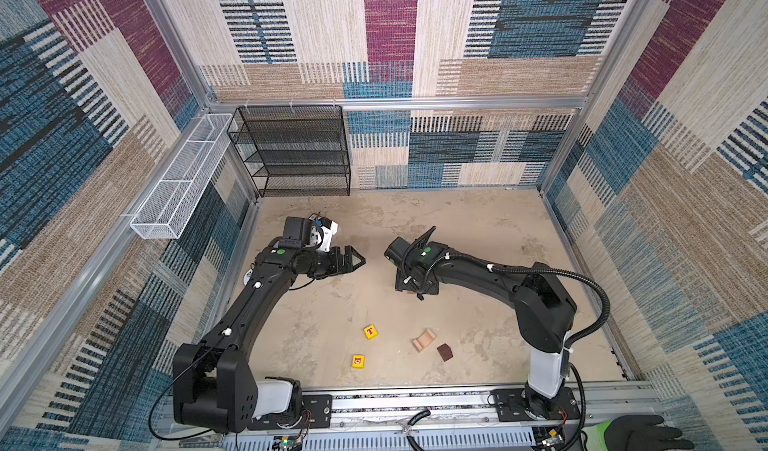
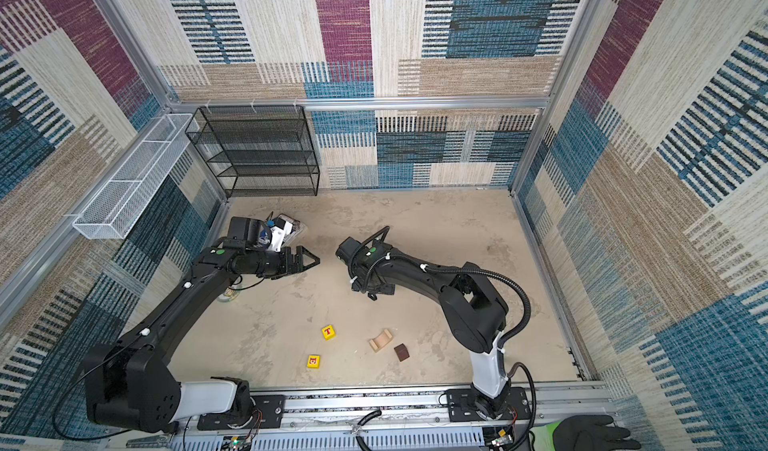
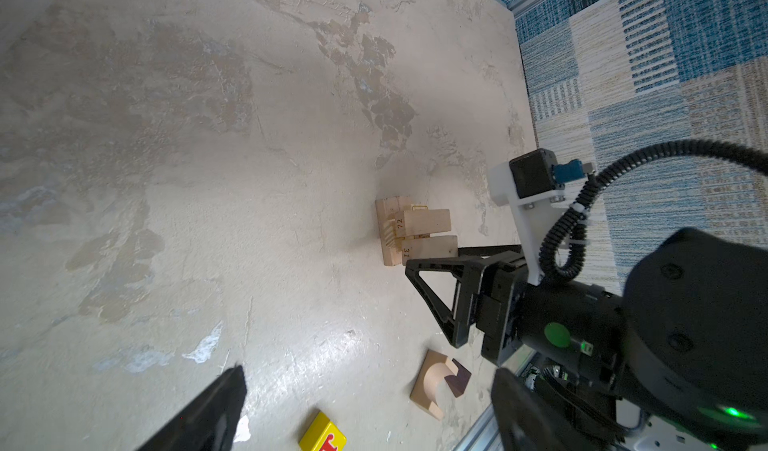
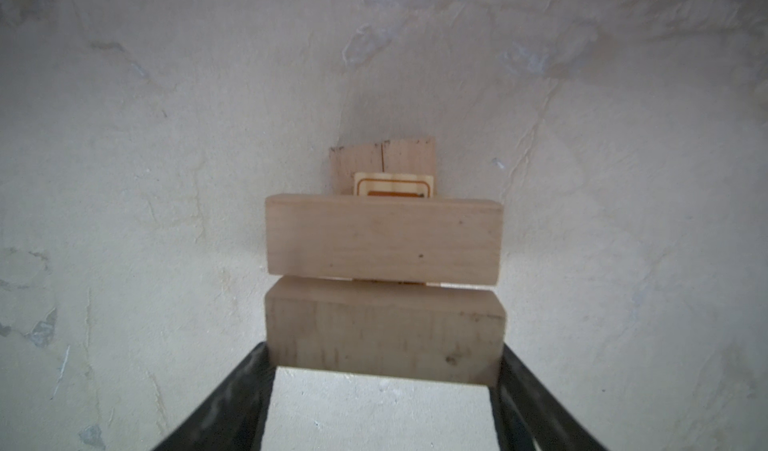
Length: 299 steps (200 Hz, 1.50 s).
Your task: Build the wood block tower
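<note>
Tower point(image 3: 415, 229) mid-table: bar 72 point(image 3: 432, 221) and bar 31 point(image 3: 432, 250) sit side by side, long axes parallel, crosswise above two base bars point(image 3: 383, 254). Right claw point(image 4: 384, 345) pinches bar 31 by its ends; left claw point(image 1: 360, 259) hovers spread and empty to the left. Nearer lie a yellow T cube point(image 1: 370, 331), a picture cube point(image 1: 358, 361), an arch point(image 1: 424, 340) and a brown cube point(image 1: 444, 352).

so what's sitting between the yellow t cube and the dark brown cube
The pale wood arch, much nearer the dark brown cube than the yellow T cube. Both top views show it.
</note>
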### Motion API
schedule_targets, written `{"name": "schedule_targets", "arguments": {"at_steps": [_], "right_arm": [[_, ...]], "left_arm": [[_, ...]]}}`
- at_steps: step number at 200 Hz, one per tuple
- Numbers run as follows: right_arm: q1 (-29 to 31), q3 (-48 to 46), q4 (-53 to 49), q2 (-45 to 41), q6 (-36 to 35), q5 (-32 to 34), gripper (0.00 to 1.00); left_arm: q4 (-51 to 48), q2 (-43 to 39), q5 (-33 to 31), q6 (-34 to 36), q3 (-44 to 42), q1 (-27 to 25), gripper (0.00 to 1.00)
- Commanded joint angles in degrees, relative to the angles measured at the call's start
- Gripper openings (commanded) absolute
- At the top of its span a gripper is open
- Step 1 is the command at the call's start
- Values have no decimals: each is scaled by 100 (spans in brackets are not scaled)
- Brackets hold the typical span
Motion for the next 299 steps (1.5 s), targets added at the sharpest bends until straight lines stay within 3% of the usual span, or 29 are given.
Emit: {"name": "schedule_targets", "arguments": {"at_steps": [1,170,299], "right_arm": [[-24,27,7,27,0,-18,48],[-138,-18,80,4,-33,-189,62],[-144,-18,191,-5,-119,-304,62]], "left_arm": [[46,-39,133,1,-6,10,96],[12,-42,156,43,0,62,96],[0,-60,191,50,-2,98,96]]}}
